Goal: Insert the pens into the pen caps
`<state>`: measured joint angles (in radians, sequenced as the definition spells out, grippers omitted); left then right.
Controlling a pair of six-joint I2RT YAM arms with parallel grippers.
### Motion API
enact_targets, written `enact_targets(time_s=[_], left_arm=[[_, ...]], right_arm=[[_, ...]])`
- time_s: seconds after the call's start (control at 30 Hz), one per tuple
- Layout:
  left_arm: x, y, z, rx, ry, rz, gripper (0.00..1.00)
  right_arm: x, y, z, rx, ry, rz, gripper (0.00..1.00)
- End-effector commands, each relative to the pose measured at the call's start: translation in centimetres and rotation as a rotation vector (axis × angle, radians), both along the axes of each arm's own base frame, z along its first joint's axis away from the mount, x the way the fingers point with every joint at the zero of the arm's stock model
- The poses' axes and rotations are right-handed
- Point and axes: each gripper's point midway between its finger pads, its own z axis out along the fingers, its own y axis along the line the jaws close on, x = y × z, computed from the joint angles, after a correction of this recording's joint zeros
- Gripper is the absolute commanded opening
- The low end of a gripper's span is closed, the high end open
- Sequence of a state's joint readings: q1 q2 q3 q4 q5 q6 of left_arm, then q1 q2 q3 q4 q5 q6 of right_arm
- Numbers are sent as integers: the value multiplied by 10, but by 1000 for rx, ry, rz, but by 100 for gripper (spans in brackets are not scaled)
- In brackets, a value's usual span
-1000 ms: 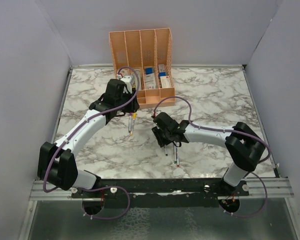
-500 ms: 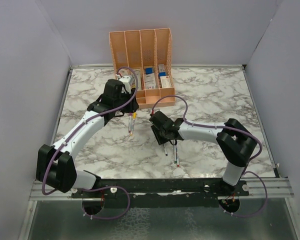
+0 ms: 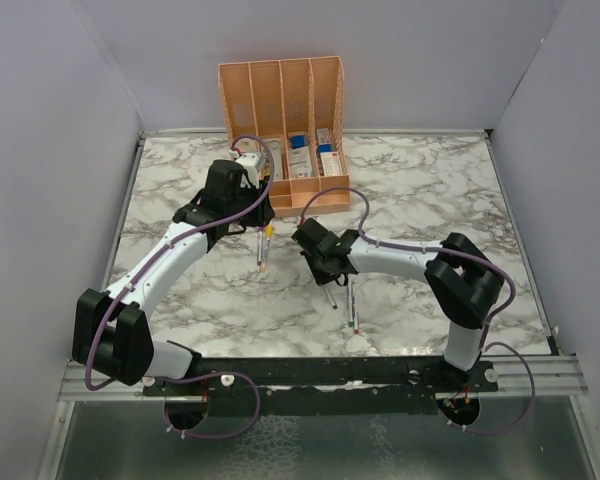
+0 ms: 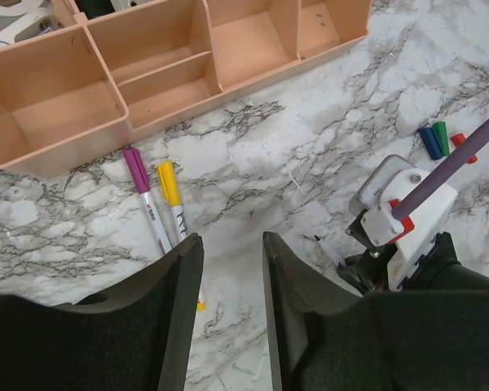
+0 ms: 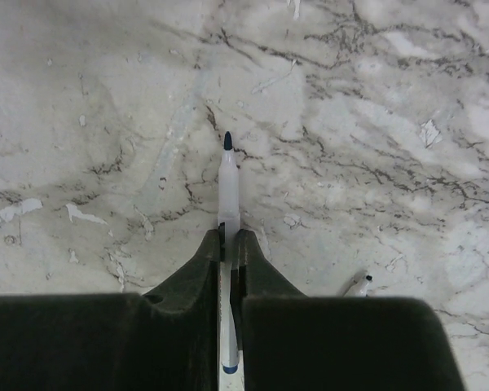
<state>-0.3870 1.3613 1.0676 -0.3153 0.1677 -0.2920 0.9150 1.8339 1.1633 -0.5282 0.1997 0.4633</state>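
My right gripper [image 5: 229,236] is shut on a thin silver-grey pen [image 5: 227,183], whose dark blue tip points away over the marble. In the top view this gripper [image 3: 325,272] is low at the table's middle. Another bare pen [image 3: 352,308] lies just to its right. My left gripper [image 4: 232,248] hovers open and empty above the marble. Two capped pens, one purple [image 4: 138,183] and one yellow [image 4: 169,191], lie in front of it. Loose pen caps, dark blue [image 4: 429,141], green [image 4: 442,137] and red [image 4: 460,142], lie together at the right of the left wrist view.
An orange organiser [image 3: 238,100] holding white and blue stationery stands at the back centre, close behind the left gripper. Its low front compartments [image 4: 81,32] fill the top of the left wrist view. Grey walls enclose the marble table [image 3: 430,200].
My right gripper has closed on the blue-tipped pen, and the right arm has shifted a little left and away. The left arm has stayed put.
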Motion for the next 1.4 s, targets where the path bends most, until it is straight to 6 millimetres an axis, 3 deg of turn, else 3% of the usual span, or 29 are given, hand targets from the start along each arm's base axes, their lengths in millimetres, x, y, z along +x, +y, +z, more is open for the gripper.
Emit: enact_targets(time_s=[0.0, 0.1, 0.2, 0.3, 0.47, 0.63, 0.83, 0.97, 1.37], left_arm=[[1, 0, 13, -5, -58, -27, 38], [2, -1, 16, -7, -75, -40, 38], [2, -6, 18, -28, -87, -60, 38], [1, -17, 25, -92, -116, -101, 38], [-6, -49, 36, -237, -165, -253, 38], [-18, -78, 57, -390, -232, -418, 38], [-33, -114, 73, -467, -275, -606, 40], [-32, -134, 72, -489, -243, -666, 41], [-27, -158, 69, -495, -220, -697, 45]], right_arm=[[41, -5, 30, -11, -116, -92, 1], [79, -5, 72, 144, -195, -176, 1], [113, -16, 113, 295, -283, -259, 1], [134, -27, 151, 426, -398, -295, 1], [144, -41, 205, 582, -595, -313, 1], [136, -47, 241, 746, -744, -289, 1], [118, -45, 261, 878, -793, -230, 1], [108, -38, 268, 921, -781, -179, 1], [103, -26, 276, 923, -750, -90, 1]])
